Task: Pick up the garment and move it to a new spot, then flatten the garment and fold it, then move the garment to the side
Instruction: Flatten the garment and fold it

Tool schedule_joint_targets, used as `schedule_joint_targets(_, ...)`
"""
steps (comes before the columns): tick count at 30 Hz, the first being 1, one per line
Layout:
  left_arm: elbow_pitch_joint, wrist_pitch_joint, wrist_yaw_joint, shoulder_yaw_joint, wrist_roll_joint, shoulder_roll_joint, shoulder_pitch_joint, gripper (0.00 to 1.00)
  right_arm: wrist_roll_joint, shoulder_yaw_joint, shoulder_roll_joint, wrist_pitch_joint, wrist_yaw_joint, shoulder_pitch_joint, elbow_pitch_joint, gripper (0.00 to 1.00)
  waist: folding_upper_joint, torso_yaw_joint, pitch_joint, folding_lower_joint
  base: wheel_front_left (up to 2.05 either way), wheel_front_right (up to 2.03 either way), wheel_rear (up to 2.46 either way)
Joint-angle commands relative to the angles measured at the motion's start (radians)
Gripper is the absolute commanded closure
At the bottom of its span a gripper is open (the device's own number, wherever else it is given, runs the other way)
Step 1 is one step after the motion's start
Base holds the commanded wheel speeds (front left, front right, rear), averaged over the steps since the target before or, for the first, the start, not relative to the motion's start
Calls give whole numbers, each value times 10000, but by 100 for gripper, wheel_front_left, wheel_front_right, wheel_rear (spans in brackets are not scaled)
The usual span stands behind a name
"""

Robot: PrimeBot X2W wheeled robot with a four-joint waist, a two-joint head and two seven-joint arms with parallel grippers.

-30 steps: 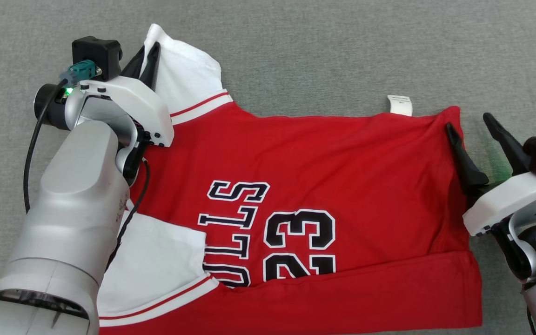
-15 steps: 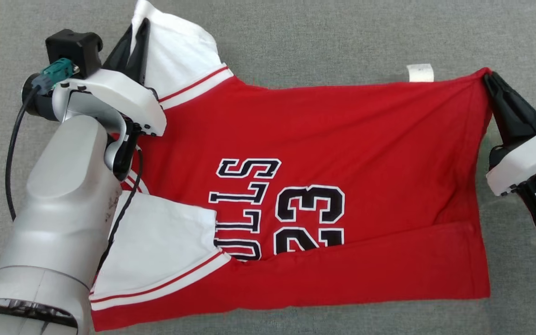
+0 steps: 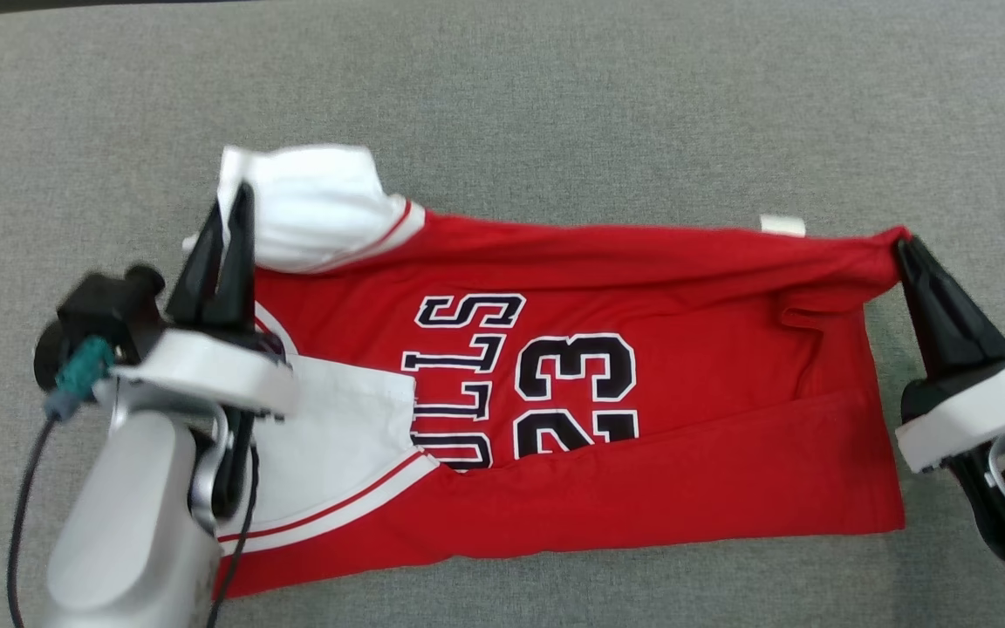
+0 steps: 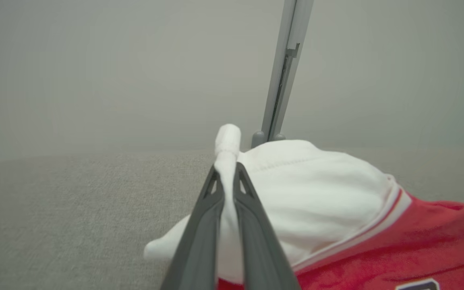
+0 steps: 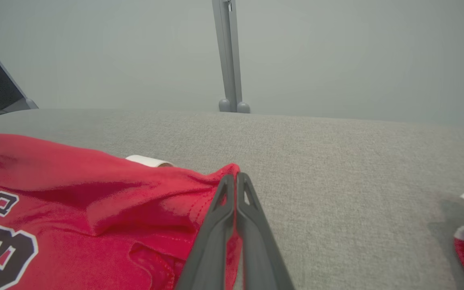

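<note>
**Far edge pinched for folding**

The red cotton jersey with white sleeves (image 3: 712,366) lies on the grey fabric surface (image 3: 555,105). Left of its black "23" print (image 3: 577,384) the left gripper (image 3: 230,205) pinches a sleeve (image 3: 319,201). Right of it the right gripper (image 3: 904,246) pinches the hem corner (image 3: 882,249), seemingly for folding.

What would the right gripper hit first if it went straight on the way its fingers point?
Past the red garment corner pinched in the right gripper, just bare grey padding; the grey post at the far edge looks next, though depth is unclear.

Grey fabric surface (image 3: 555,105), upright grey post (image 4: 282,72) behind it, pale wall (image 5: 377,48) beyond
</note>
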Motion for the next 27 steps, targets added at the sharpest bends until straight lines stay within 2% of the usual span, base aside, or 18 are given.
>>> schedule_joint_targets(1, -410, 4, 151, 52, 26, 77, 723, 100, 94, -37, 38, -90, -22, 341, 3, 100, 0, 4, -149, 0, 0, 0, 0)
schedule_joint_targets(6, -1804, 422, 570, -23, -205, 69, 2944, 100, 337, -379, 289, -375, -22, 1321, 66, 100, 0, 55, -497, 0, 0, 0, 0)
schedule_joint_targets(9, -2742, 956, 1014, 45, -386, 114, 4335, 100, 287, -634, 607, -545, -22, 2111, -151, 100, 0, 61, -753, 0, 0, 0, 0)
schedule_joint_targets(12, -2933, 1285, 1107, 89, -626, 144, 4948, 100, 145, -743, 855, -514, -22, 2621, -347, 100, 0, 6, -843, 0, 0, 0, 0)
schedule_joint_targets(13, -2893, 1359, 1067, 87, -750, 128, 5053, 95, 41, -725, 923, -403, -22, 2791, -375, 96, 0, -9, -862, 0, 0, 0, 0)
schedule_joint_targets(14, -2758, 1442, 1046, 93, -821, 105, 5147, 65, 40, -792, 1050, -327, -22, 2940, -398, 56, 0, -17, -896, 0, 0, 0, 0)
schedule_joint_targets(15, -2672, 1452, 1017, 113, -863, 131, 5184, 18, 3, -845, 1167, -273, -22, 3038, -470, 16, 0, -32, -926, 0, 0, 0, 0)
schedule_joint_targets(16, -2536, 1467, 948, 140, -1017, 74, 5189, 0, -196, -891, 1196, -261, -22, 3125, -525, 0, 0, -55, -953, 0, 0, 0, 0)
schedule_joint_targets(20, -2289, 877, 1160, 404, -929, 99, 5219, 0, -596, -1187, 1576, -394, -16, 3505, -726, 0, 0, -220, -1184, 0, 0, 0, 0)
schedule_joint_targets(27, -2856, 129, 1385, 791, -521, 124, 5340, 0, -1174, -1921, 2200, -828, -14, 4038, -1753, 0, 0, -413, -1807, 0, 0, 0, 0)
